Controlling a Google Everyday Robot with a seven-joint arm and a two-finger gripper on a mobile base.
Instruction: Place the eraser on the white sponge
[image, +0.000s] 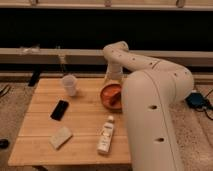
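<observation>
The fingers stand apart and hold nothing, on a gripper (114, 89) that hangs at the far right of the table, low over the orange bowl (103, 96), where the wrist drops down from the bend of the arm (150, 100); the fingertips themselves are hard to make out against the bowl's dark inside. That spread suits a hand with no load, ready to come down around a flat thing, so I judge the task has not begun in earnest. Outward from there, the eraser (59, 109) lies flat on the wood at the left of the table, well apart from the gripper, its long side running slantwise toward the front left. Just in front of it, near but not touching, the white sponge (60, 137) lies flat by the front left edge, its broad top face up, which makes it a fair landing place for so thin a block. A translucent cup (69, 85) stands upright behind the eraser, and a white bottle (105, 135) lies on its side toward the front middle, between the bowl and the sponge. The next move, as I judge it, is a reach leftward across the table (85, 115) to the eraser, passing clear of the cup, then a short carry forward onto the sponge
</observation>
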